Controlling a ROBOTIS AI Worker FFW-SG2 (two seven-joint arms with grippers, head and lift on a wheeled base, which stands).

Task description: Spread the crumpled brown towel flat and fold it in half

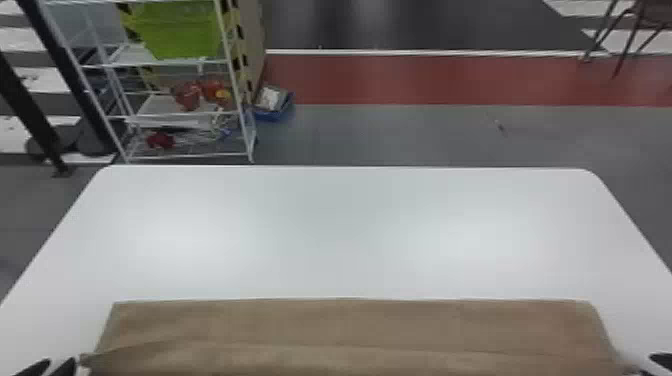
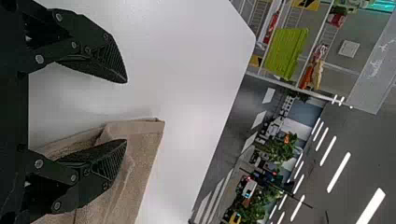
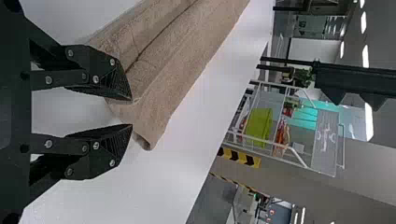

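Where the table [image 1: 340,235] ends, white rack [image 1: 242,116], green bin [image 1: 180,30], maybe chair [image 1: 650,12]

Left gripper [image 1: 63,359]: 2 black fingers spread apart. Right gripper [image 1: 642,364]: 2 fingers parted.

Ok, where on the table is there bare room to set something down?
Beyond the brown towel, the white tabletop is bare to its far edge. Crowded on the near side: the towel lies there, left gripper and right gripper at its ends.
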